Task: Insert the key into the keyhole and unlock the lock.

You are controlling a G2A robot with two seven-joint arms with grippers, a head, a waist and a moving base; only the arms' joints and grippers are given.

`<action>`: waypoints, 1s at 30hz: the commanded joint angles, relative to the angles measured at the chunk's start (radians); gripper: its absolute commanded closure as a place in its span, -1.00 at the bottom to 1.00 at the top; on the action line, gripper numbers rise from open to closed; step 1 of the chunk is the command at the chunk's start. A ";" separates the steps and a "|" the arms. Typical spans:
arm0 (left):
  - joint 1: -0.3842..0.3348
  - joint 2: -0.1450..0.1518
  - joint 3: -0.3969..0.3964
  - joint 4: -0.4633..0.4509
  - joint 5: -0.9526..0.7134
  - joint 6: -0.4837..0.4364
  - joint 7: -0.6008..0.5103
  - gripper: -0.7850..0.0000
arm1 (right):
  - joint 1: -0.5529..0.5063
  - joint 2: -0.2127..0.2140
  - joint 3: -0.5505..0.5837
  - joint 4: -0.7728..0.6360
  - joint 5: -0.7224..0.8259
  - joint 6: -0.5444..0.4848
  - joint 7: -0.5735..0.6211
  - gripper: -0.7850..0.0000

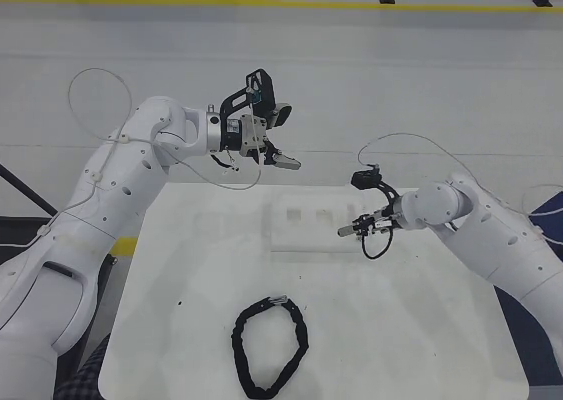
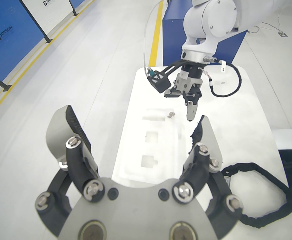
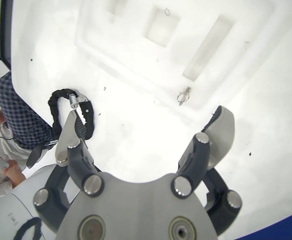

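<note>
The white bench (image 1: 411,340) carries a white foam tray (image 1: 286,240) lying from its centre toward 12 o'clock, with several shallow recesses cut into it. The key (image 3: 184,95), a small metal piece on a wire loop, lies flat on the tray's raised rim at the tray's 3 o'clock side, just beside the end of the long narrow recess. A thin ring (image 3: 167,12) sits at the edge of the middle square recess.

The chain lock (image 1: 269,345), sleeved in black fabric, lies in a closed loop at the bench's 6 o'clock, well apart from the tray. Its silver barrel (image 3: 73,101) is at the loop's 12 o'clock end, facing the tray.

The right pincer (image 3: 146,114) hangs above the tray's 3 o'clock edge, near the key but not touching it. Its jaws are spread wide and hold nothing.

The left pincer (image 2: 136,126) is raised in the air at about 11 o'clock, over the bench's far edge. It is likewise wide apart and empty, pointing across the tray toward the other arm
</note>
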 commanded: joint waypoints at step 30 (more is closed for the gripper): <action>0.000 0.000 0.000 0.000 0.000 0.000 0.000 -1.00 | -0.027 -0.080 -0.021 0.115 -0.073 0.088 -0.074 -1.00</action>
